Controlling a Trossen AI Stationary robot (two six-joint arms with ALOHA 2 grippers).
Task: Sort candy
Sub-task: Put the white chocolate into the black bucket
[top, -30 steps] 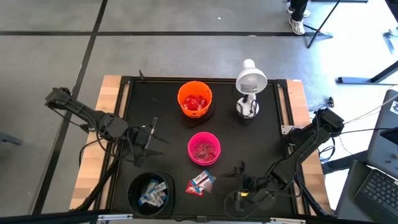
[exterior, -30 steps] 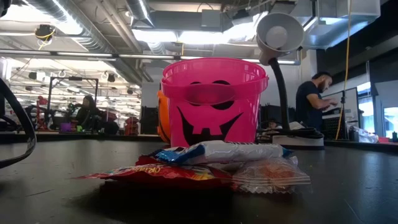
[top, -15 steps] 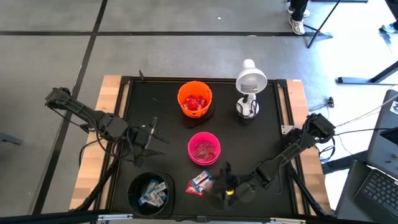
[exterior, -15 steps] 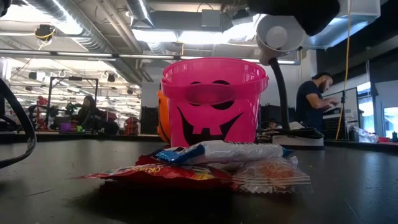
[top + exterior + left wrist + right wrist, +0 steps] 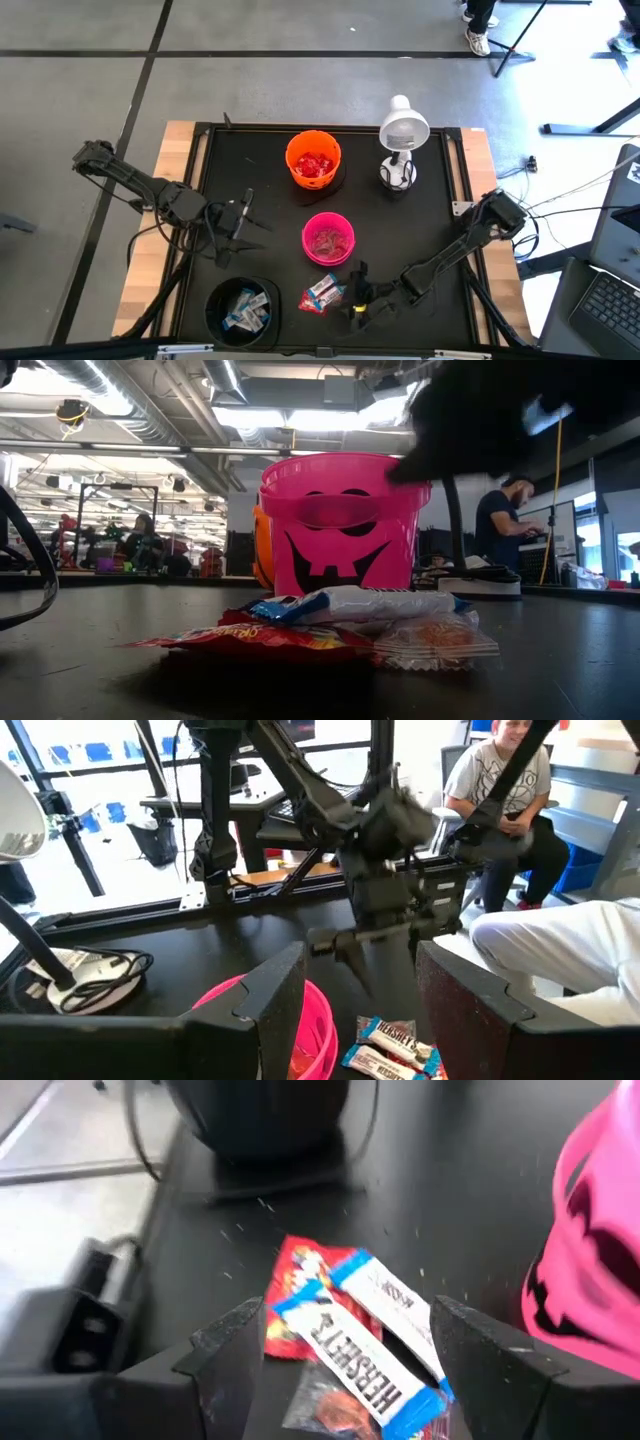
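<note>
A small pile of candy (image 5: 322, 294) lies on the black mat near the front edge: two blue-and-white bars (image 5: 385, 1305), a red wrapper (image 5: 300, 1275) and a clear pinkish one (image 5: 435, 640). My right gripper (image 5: 357, 296) hangs open just right of the pile and slightly above it, slanting down; in the right wrist view its fingers (image 5: 225, 1350) frame the bars without touching them. My left gripper (image 5: 238, 222) waits open at the mat's left, raised. Sorted candy lies in the orange bowl (image 5: 313, 158), the pink bowl (image 5: 328, 238) and the black bowl (image 5: 243, 308).
A white desk lamp (image 5: 402, 135) stands at the back right of the mat. The pink bowl (image 5: 340, 525) stands directly behind the pile. People sit and stand beyond the table (image 5: 500, 780). Bare mat lies between the left gripper and the pile.
My right gripper has come down and toward the table's left, from the mat's front right to just beside the candy pile, staying open. In the low view its dark shape has dropped in from the top right. The candy has not moved.
</note>
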